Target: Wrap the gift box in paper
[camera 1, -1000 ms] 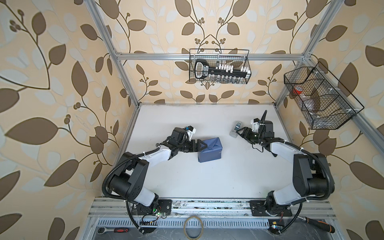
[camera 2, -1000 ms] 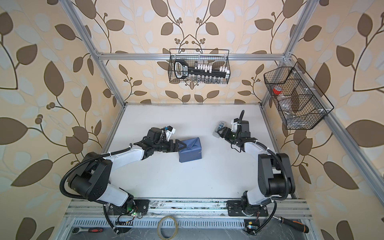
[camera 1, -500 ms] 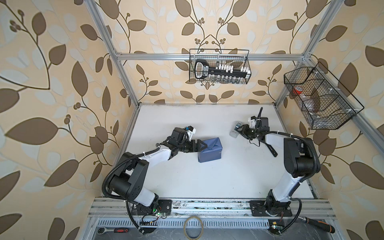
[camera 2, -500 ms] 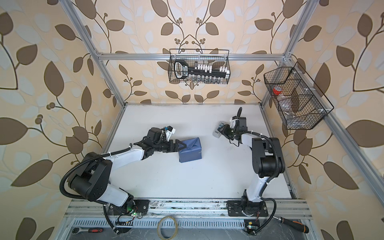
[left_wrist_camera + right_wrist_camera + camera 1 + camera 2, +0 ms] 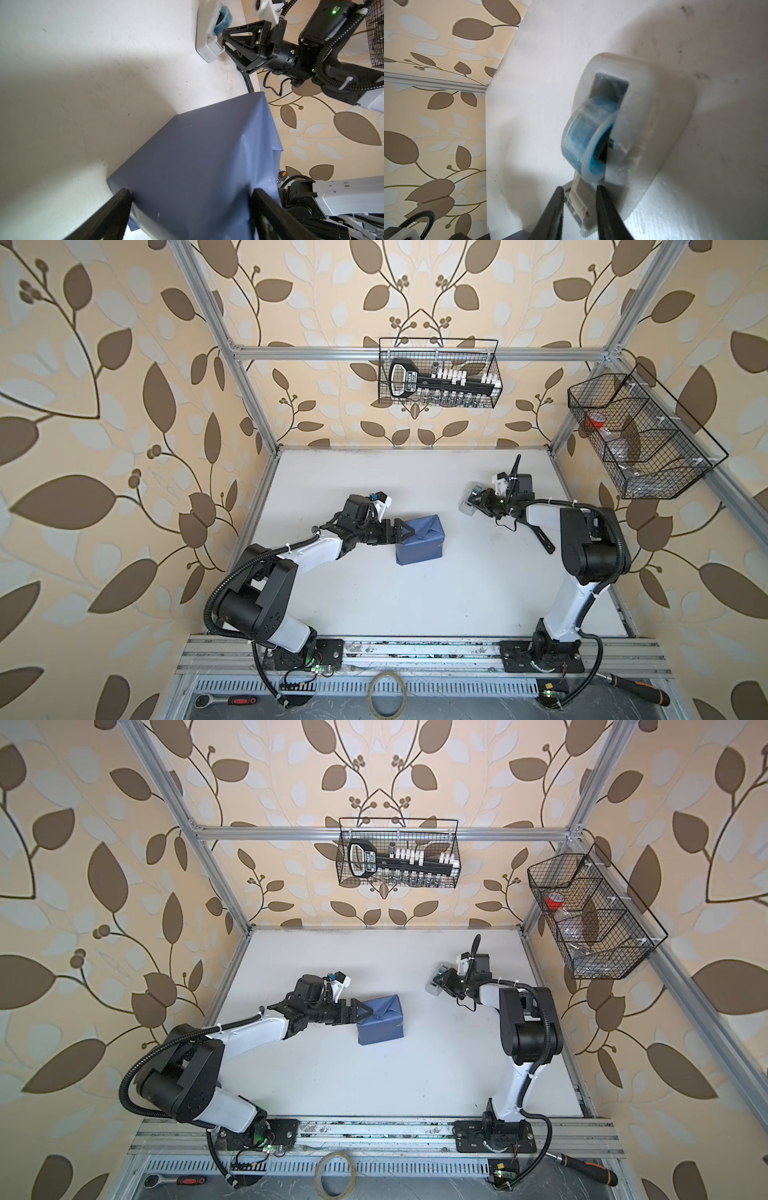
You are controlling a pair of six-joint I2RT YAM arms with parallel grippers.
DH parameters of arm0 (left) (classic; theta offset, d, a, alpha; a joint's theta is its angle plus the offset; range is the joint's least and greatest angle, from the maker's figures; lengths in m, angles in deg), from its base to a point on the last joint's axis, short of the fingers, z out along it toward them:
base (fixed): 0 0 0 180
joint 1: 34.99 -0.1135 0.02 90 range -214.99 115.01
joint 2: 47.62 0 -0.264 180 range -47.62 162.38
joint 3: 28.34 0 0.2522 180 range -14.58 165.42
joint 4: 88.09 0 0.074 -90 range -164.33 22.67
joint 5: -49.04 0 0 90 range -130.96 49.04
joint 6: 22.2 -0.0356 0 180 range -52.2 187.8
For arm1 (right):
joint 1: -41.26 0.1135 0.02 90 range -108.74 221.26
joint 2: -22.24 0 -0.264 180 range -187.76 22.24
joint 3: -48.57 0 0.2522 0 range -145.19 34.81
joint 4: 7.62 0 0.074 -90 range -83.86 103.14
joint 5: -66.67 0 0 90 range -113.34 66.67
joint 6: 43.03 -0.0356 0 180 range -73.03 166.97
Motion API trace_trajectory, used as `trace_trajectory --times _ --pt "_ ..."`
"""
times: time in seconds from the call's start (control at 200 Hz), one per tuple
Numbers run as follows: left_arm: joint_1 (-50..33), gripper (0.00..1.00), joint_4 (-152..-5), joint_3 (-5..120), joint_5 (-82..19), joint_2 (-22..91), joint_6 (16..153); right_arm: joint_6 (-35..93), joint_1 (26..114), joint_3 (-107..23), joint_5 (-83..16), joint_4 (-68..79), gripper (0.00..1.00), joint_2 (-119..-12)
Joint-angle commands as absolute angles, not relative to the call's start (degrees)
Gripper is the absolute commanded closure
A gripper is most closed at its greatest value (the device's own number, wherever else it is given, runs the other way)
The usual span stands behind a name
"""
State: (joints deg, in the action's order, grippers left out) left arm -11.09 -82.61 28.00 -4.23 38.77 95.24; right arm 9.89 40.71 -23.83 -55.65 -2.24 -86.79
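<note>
The gift box is fully covered by slate-blue paper and is set near the middle of the bench, well apart from every edge. Fold lines are seen across the top face of the paper in both top views.

The left gripper is laid low at the end of the parcel that faces the left edge of the bench. In the left wrist view the left gripper is spread wide, with one finger against one papered side and the second against the opposite side, so the gift box is held between them. A loose paper edge is seen sticking out at the end of the parcel away from the gripper.

A tape dispenser is stood on the bench towards the far right corner, well apart from the parcel. The right gripper is placed just beside it, on the side towards the right edge. In the right wrist view the right gripper is drawn narrow around the cutter end of the tape dispenser, with the tape strip between the fingers. The view is blurred, so it cannot be told whether anything is clamped. The blue tape roll is seated in the dispenser.
</note>
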Motion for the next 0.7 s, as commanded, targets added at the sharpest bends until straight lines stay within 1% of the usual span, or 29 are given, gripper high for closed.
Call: trace_trajectory --times 0.0,0.02,0.05,0.29,0.695 --pt "-11.3 0.09 -75.7 27.8 -7.5 40.4 93.7 8.3 40.4 -24.6 -56.4 -3.1 0.73 -88.9" --pt "-11.3 0.09 -75.7 27.8 -7.5 40.4 93.7 8.1 40.5 -24.4 -56.5 -3.4 0.71 -88.9" --pt "-11.3 0.09 -75.7 27.8 -7.5 40.4 93.6 7.6 40.4 -24.1 -56.4 -3.9 0.71 -88.8" --pt "-11.3 0.09 -75.6 28.0 -7.6 40.5 93.6 1.9 40.0 -20.8 -59.0 -11.2 0.75 -89.8" --pt "-11.3 0.09 -75.7 27.6 -7.7 40.6 93.5 -4.5 39.6 -17.9 -61.3 -19.8 0.92 -90.8"
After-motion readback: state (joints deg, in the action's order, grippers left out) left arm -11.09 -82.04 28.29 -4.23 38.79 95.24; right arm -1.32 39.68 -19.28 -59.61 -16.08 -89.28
